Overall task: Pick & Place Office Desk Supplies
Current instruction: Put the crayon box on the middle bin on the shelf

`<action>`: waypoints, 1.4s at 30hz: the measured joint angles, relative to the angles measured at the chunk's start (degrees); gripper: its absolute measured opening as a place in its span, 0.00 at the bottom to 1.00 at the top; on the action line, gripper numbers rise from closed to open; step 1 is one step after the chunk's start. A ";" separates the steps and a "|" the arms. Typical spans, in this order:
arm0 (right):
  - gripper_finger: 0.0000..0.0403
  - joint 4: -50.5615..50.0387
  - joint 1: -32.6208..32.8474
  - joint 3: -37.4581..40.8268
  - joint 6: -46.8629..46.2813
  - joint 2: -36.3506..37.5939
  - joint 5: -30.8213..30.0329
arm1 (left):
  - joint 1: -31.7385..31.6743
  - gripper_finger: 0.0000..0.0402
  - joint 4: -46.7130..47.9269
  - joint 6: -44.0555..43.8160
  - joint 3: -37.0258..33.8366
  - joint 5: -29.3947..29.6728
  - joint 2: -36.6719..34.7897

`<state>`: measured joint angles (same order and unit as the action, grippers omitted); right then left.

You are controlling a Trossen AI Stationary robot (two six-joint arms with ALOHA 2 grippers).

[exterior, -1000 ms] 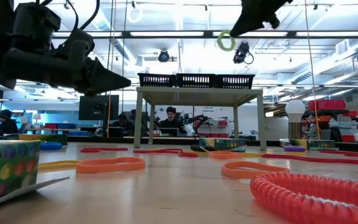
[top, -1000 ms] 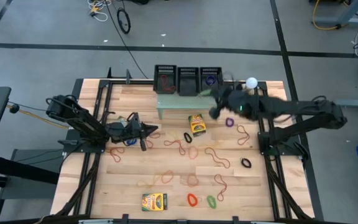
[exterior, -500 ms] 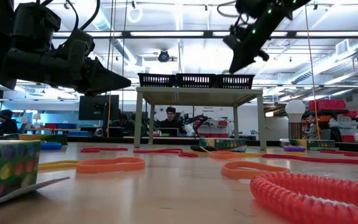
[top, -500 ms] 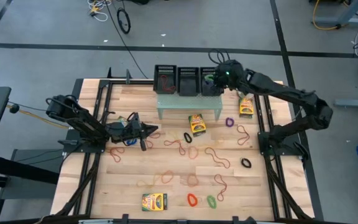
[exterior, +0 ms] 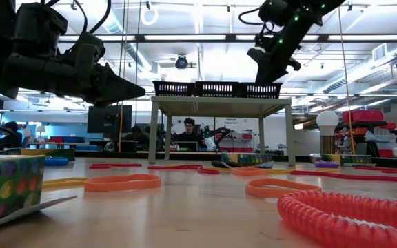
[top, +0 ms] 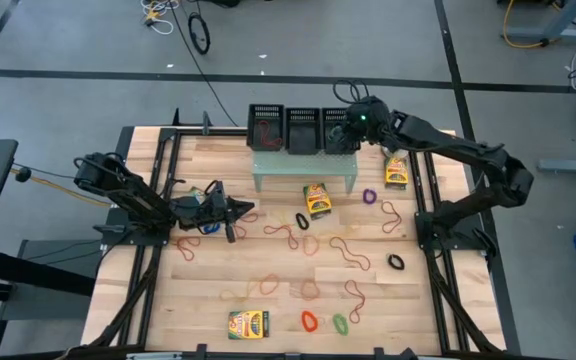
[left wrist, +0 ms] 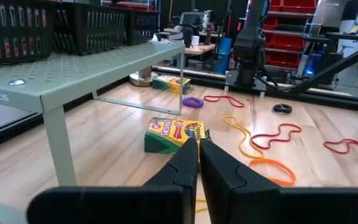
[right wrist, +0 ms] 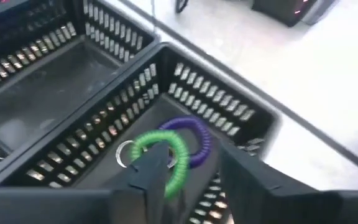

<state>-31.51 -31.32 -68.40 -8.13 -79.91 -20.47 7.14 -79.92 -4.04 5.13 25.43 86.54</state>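
Observation:
My right gripper (right wrist: pixel 191 163) hovers open over the right-hand black basket (right wrist: pixel 229 106) of three on the pale green stand (top: pixel 303 170). It points down into the basket. A green coiled loop (right wrist: pixel 178 155) shows right at one fingertip, over a purple coil (right wrist: pixel 197 134) that lies on the basket floor. My left gripper (left wrist: pixel 199 155) is shut and holds nothing, low over the table's left middle (top: pixel 236 210). Rubber bands such as a black one (top: pixel 302 220) and crayon boxes (top: pixel 316 200) (top: pixel 249 323) (top: pixel 396 172) lie flat on the wood. My right gripper has one fingertip (right wrist: pixel 151 167) standing in front of the green coiled loop's ring (right wrist: pixel 166 142), coming from above. I cannot tell whether that finger touches the loop or the loop lies free in the basket. The other finger (right wrist: pixel 244 177) is clear of it.
The other two baskets (top: pixel 266 128) (top: pixel 301 128) stand beside it on the stand. In the low view an orange band (exterior: pixel 121 182) and a red coil (exterior: pixel 353 213) lie near the front, with a dotted box (exterior: pixel 5 186) at the left. A white ball-topped object (exterior: pixel 327 118) stands at the right.
My right gripper has swung from beside the stand's right end toward the far edge, over the right-hand basket, and tipped to point down into it. The green loop that hung from its fingers has gone along and now shows low in the basket.

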 joint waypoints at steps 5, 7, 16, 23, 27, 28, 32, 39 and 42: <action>0.43 -3.79 5.35 0.00 -2.84 6.07 -1.83 | 0.00 0.06 0.04 -0.03 0.00 -0.02 0.00; 0.40 -7.86 9.76 0.05 -7.03 8.54 -3.12 | 0.00 0.06 0.04 -0.24 0.00 -0.02 0.00; 0.03 -3.31 37.22 15.30 -38.34 10.99 -11.32 | 0.02 0.06 0.04 -1.28 0.00 -0.30 0.02; 0.06 13.87 50.05 26.32 -64.41 3.75 -18.01 | 0.02 0.06 0.76 -1.08 0.04 -3.42 0.02; 0.06 14.11 50.79 25.58 -74.53 -4.38 -20.89 | 0.02 0.06 1.10 -1.36 0.06 -3.42 0.02; 0.06 14.26 50.44 25.21 -76.67 -6.27 -21.66 | 0.02 0.06 1.13 -1.52 0.04 -3.44 0.02; 0.10 14.20 48.31 24.28 -81.79 -11.95 -21.17 | 0.02 0.06 1.40 -2.41 0.04 -3.60 0.02; 0.35 14.91 43.93 24.09 -84.62 -14.91 -20.90 | 0.02 0.06 1.36 -2.68 0.04 -4.98 0.02; 0.46 15.74 41.92 24.09 -83.93 -15.03 -20.89 | 0.02 0.06 1.36 -2.91 0.04 -4.96 0.02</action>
<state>-15.77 10.59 -44.31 -92.06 -94.94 -41.36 7.16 -78.56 -6.96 5.17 20.47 86.56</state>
